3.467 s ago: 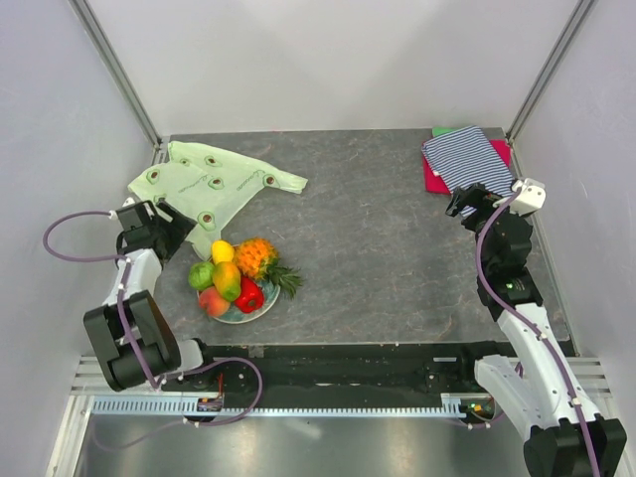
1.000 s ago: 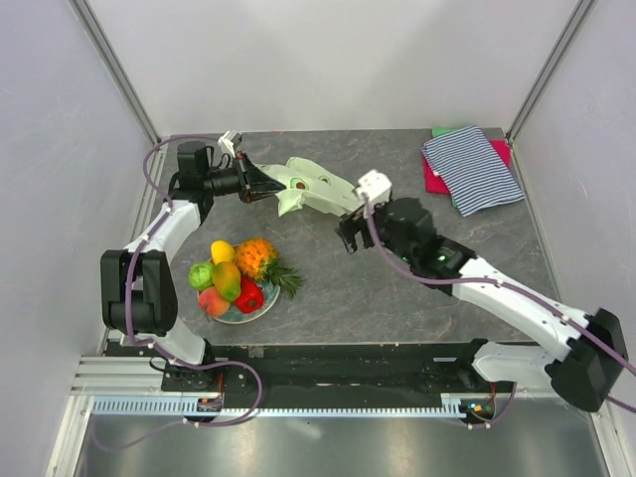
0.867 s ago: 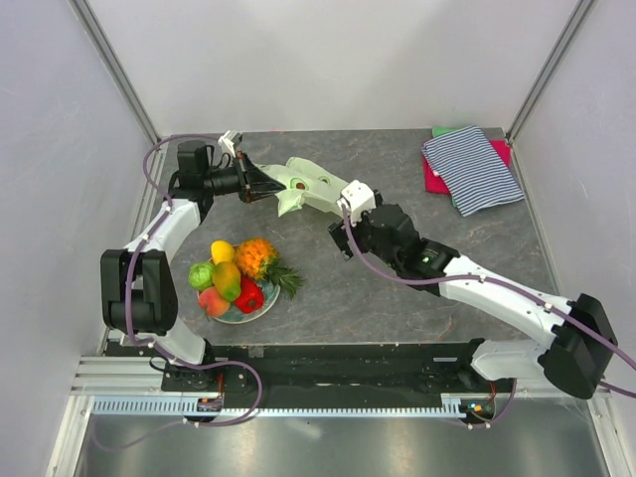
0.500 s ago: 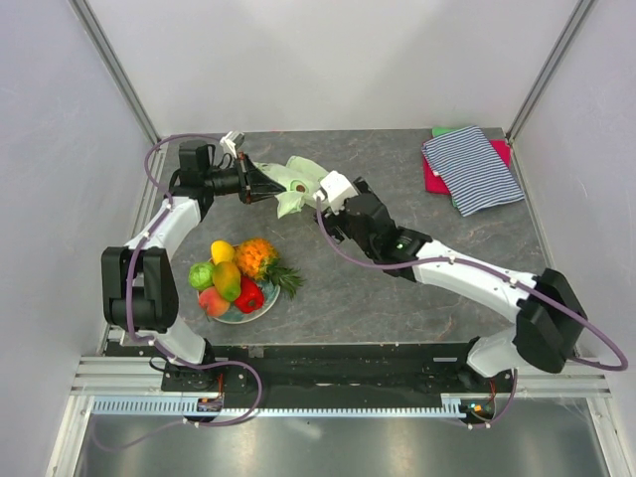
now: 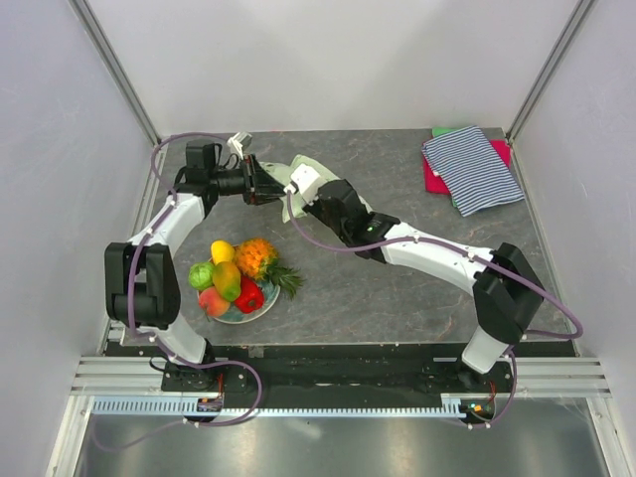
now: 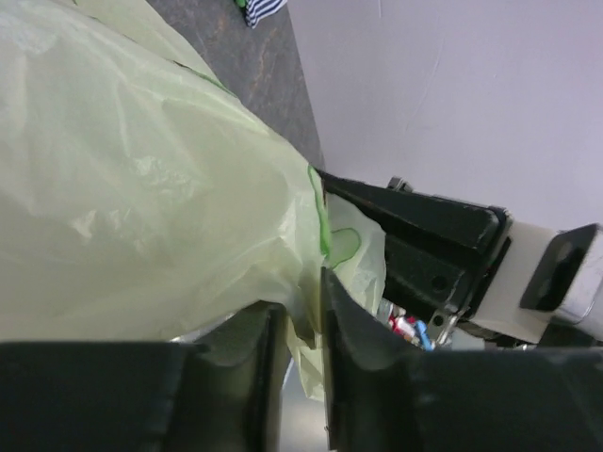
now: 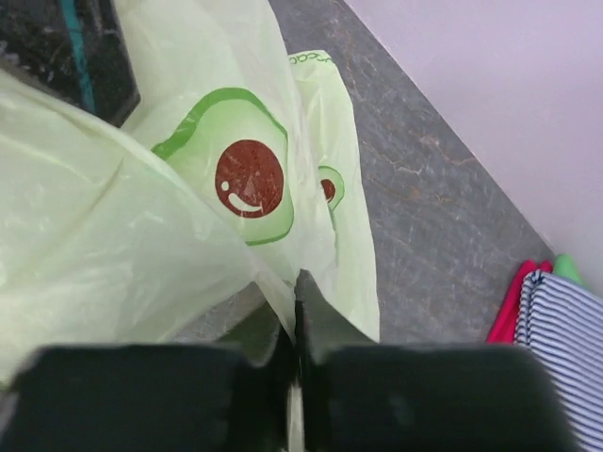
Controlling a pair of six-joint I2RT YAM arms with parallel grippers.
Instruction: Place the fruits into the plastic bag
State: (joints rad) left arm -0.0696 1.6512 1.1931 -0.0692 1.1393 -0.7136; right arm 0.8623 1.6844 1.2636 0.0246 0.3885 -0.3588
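The pale green plastic bag (image 5: pixel 310 164) hangs in the air above the table, just left of centre, between my two grippers and mostly hidden by them. In the left wrist view the bag (image 6: pixel 141 188) fills the upper left of the frame. A fold of it lies loose in the narrow gap of my left gripper (image 6: pixel 300 306), whose jaws stand slightly apart. My right gripper (image 7: pixel 295 282) is shut on an edge of the bag (image 7: pixel 217 169), which bears avocado prints. From above, the left gripper (image 5: pixel 266 186) and right gripper (image 5: pixel 288 190) almost meet. The fruits, among them a pineapple (image 5: pixel 256 256), a lemon (image 5: pixel 223 251) and a red pepper (image 5: pixel 248 296), sit piled on a plate (image 5: pixel 253 315).
A striped blue-white cloth (image 5: pixel 472 169) lies folded on a red cloth (image 5: pixel 434 179) in the back right corner. My right arm stretches diagonally across the middle of the table. Grey walls stand close on the left, the back and the right.
My right arm swung left across the table to the bag, and its jaws closed on the film. My left gripper's jaws parted a little. The fruits did not move.
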